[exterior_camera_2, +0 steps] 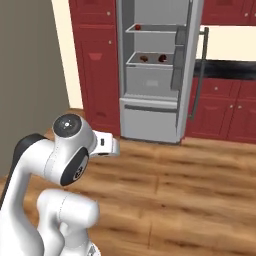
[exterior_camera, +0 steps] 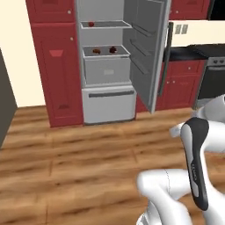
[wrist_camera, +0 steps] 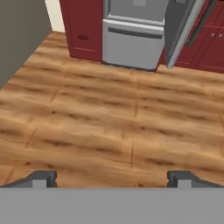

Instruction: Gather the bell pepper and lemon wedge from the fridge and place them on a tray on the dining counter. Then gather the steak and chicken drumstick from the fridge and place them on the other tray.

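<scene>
Facing an open fridge (exterior_camera: 105,66) across a wood floor (wrist_camera: 109,122), the empty hand (wrist_camera: 112,177) is held wide open above the boards, a small red item (exterior_camera: 91,24) is seen on the upper shelf, two dark food items (exterior_camera: 104,50) are seen on the shelf below, their kinds too small to tell.

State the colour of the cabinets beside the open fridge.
Dark red cabinets; the left base view shows them best, beside the fridge.

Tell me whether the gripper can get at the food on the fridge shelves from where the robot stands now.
Probably not yet. The fridge door is open and the shelves are unblocked, but a wide stretch of wood floor separates the open gripper from them.
</scene>
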